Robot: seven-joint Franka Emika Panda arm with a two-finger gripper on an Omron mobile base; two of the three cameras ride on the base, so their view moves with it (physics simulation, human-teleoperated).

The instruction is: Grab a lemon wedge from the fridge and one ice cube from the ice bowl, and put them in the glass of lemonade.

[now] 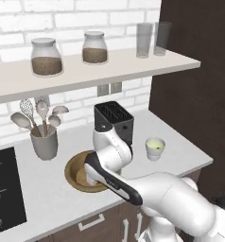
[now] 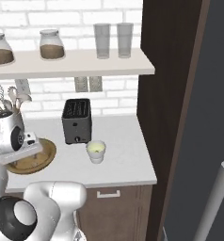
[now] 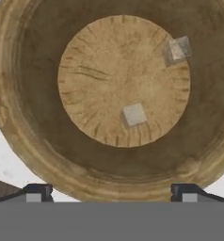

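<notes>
The end effector (image 3: 111, 192) is spread wide and empty, poised directly above the ice bowl (image 3: 20, 127) on the worktop (image 2: 123, 155). Two ice cubes are counted inside: one (image 3: 133, 114) near the middle of the floor, another (image 3: 178, 49) at its edge. The ice step is judged to be in hand; a descent centred on the middle cube, then a closing, is called for. One glass of lemonade (image 1: 155, 148) is seen beside the toaster (image 1: 114, 121).

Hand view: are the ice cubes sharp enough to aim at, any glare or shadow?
Hand view: two pale ice cubes in the ice bowl, soft-edged, faint shadows, no glare. Left base view: the arm hides much of the bowl. Right base view: evenly lit.
</notes>
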